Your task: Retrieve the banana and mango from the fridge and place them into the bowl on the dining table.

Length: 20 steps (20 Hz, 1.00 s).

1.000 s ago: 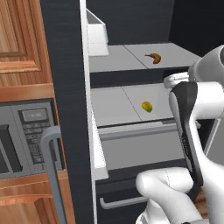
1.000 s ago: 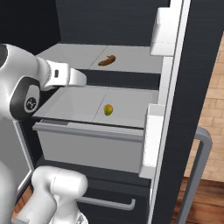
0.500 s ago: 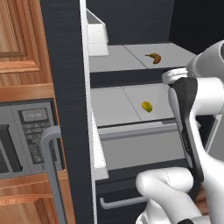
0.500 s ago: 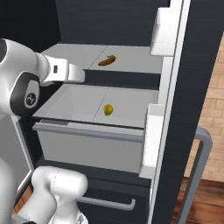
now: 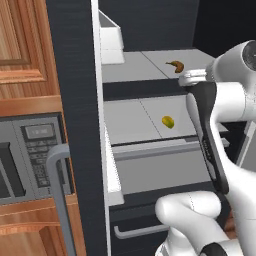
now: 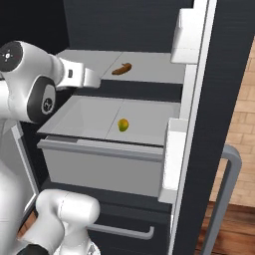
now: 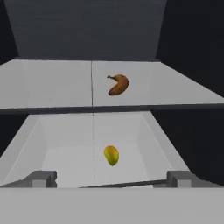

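I am looking into the open fridge (image 5: 80,100) from in front. The banana (image 7: 118,84) is lying on the upper shelf (image 7: 52,83), a little right of its middle seam. The mango (image 7: 111,155) is sitting below it on the lower shelf (image 6: 99,167), a little right of its seam. My fingers (image 7: 41,178) are standing spread wide and holding nothing, in front of the shelves, well apart from both fruits.

base views: behind arm, left/right, facing open fridge (image 5: 75,100) | hand view: near, facing shelves | shared: banana (image 7: 118,84), mango (image 7: 111,155)
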{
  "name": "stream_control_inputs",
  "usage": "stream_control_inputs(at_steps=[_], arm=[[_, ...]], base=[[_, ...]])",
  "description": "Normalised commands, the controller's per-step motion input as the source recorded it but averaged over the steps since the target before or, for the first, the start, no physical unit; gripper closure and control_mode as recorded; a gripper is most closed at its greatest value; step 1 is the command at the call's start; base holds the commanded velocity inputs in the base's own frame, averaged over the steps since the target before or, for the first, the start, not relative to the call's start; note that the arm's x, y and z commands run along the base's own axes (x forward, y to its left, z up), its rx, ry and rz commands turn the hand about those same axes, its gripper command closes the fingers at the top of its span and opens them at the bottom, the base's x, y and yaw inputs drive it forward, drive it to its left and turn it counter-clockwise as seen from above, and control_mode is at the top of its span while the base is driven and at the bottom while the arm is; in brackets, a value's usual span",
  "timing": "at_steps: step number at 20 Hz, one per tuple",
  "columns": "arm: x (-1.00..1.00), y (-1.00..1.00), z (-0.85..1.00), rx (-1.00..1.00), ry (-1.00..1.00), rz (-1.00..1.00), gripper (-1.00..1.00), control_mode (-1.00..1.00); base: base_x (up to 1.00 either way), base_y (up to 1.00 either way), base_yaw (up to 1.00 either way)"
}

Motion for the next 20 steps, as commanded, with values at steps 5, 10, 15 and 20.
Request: stream_control_inputs(at_steps=[5, 10, 15, 20], arm=[[0.54, 0.0, 0.0, 0.14, 0.0, 0.0, -1.0, -1.0], [0.52, 0.0, 0.02, 0.02, 0.04, 0.0, -1.0, -1.0], [0.57, -0.15, 0.0, 0.0, 0.05, 0.0, -1.0, -1.0], [0.61, -0.25, 0.0, 0.0, 0.04, 0.0, -1.0, -1.0]], base=[[0.0, 0.0, 0.0], [0.0, 0.0, 0.0], [0.0, 0.0, 0.0], [0.0, 0.0, 0.0]])
